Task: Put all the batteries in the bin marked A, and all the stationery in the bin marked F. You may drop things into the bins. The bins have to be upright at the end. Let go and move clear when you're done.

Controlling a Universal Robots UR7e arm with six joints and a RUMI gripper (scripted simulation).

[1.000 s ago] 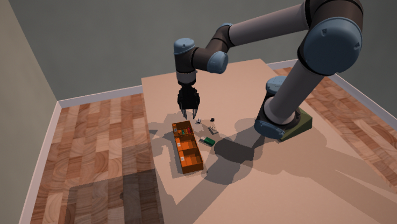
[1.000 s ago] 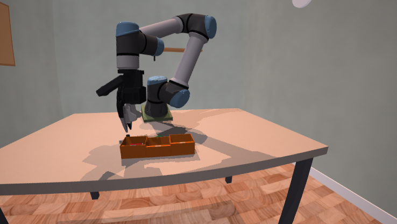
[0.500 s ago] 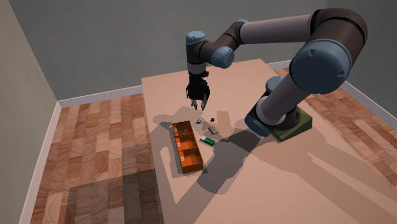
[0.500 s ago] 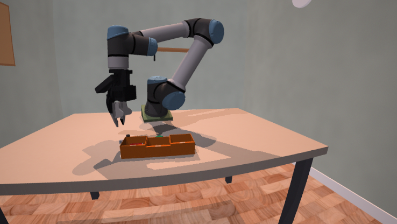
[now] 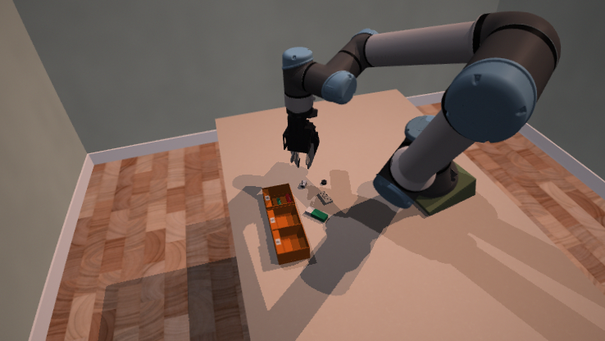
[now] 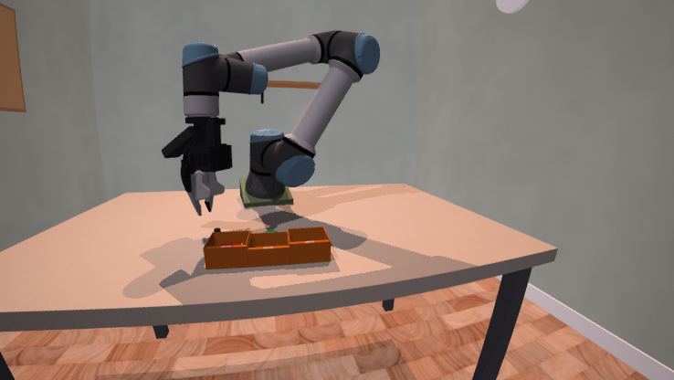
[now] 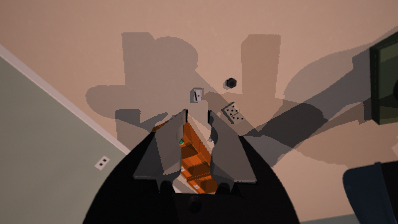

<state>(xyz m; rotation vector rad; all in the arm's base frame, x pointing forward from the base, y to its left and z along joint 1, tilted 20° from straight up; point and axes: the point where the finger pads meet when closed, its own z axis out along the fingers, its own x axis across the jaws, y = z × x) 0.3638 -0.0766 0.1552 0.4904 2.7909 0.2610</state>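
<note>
The gripper (image 5: pixel 302 166) (image 6: pixel 204 213) (image 7: pixel 197 110) hung over the bench (image 5: pixel 360 118) (image 6: pixel 118 216) (image 7: pixel 320 17), towards its far left corner in the top view, fingers a narrow gap apart with nothing between them. The three joined orange bins (image 5: pixel 293 256) (image 6: pixel 268 257) (image 7: pixel 199 140) stood upright along the left edge; the one nearest the far edge held a red item (image 5: pixel 288 197) (image 6: pixel 231 245) and a green item (image 5: pixel 279 201) (image 7: pixel 181 142), possibly batteries. Outside, on the side away from the left edge, lay a green-and-white block (image 5: pixel 318 215) (image 6: pixel 270 231), likely an eraser, a dotted grey piece (image 5: pixel 325 197) (image 7: pixel 233 113), a small pale item (image 5: pixel 302 184) (image 6: pixel 205 240) (image 7: pixel 197 95) and a dark round item (image 5: pixel 323 182) (image 6: pixel 216 230) (image 7: pixel 230 83)

The likeliest trouble was a wrong pick: the small pieces were hard to identify — a non-stationery one could have been binned. A low descent beside the bins might have knocked a wall and tipped the row; too small an opening could have pushed a piece away. White tags marked the bins, but their letters were too small to read — nor could any brand be made out
</note>
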